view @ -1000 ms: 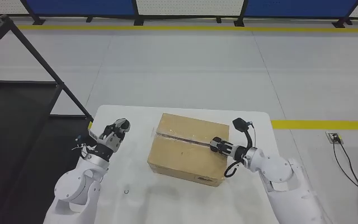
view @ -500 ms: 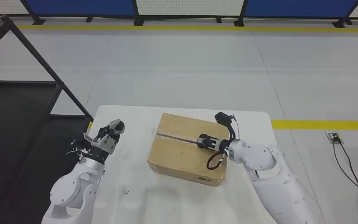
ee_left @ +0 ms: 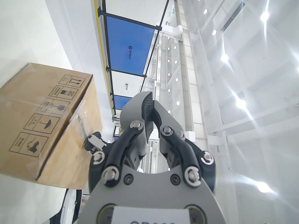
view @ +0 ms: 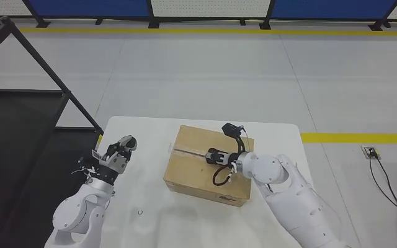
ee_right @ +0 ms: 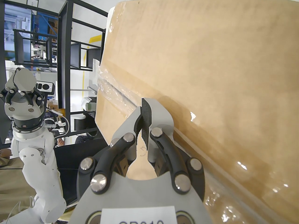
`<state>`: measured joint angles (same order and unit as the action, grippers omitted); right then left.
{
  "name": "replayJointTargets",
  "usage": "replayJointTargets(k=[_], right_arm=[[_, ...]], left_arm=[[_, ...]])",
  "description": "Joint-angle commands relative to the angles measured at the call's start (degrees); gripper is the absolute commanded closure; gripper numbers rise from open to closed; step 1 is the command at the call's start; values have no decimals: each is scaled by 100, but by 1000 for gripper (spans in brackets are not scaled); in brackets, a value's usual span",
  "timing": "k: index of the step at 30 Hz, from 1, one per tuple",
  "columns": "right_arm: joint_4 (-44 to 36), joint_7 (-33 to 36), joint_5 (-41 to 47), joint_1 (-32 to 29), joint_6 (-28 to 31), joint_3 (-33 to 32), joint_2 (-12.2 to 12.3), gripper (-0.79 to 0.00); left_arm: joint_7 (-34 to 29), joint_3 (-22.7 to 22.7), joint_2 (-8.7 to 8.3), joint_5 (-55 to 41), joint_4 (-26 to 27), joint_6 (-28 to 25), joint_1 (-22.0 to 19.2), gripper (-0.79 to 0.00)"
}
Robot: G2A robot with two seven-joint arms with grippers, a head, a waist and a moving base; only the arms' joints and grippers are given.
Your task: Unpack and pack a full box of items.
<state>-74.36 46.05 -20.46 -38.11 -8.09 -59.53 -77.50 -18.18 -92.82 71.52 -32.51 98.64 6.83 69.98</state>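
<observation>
Box: brown rectangular cardboard box (view: 197, 168), flaps shut, at the centre of the white table (view: 149, 208)
Seam: strip of clear tape (view: 188, 150) across the lid, running from 9 to 3 o'clock
Right gripper (view: 209, 155): over the lid near the seam's middle; fingers pressed together, holding nothing
Left gripper (view: 127, 144): apart from the box at its 9 o'clock, over the table; fingers pressed together, holding nothing

Top camera looks down; both close wrist cameras share the box (view: 193, 168).
</observation>
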Motion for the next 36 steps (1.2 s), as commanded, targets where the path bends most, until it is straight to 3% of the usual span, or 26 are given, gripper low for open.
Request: replayJointTargets(k=[1, 21, 27, 36], right_arm=[[107, -149, 52, 80, -8, 106, -45, 0], [878, -917, 504, 572, 356, 835, -442, 0], [582, -968, 499, 285, 379, 398, -323, 0], [-702, -579, 222, -894, 230, -781, 64, 0]], left_arm=[[-39, -18, -4, -49, -8, -8, 30, 0], [-392, 198, -23, -101, 41, -23, 208, 0], [-504, 318, -31, -41, 41, 41, 163, 0], [-632, 495, -52, 234, -77, 146, -132, 0]])
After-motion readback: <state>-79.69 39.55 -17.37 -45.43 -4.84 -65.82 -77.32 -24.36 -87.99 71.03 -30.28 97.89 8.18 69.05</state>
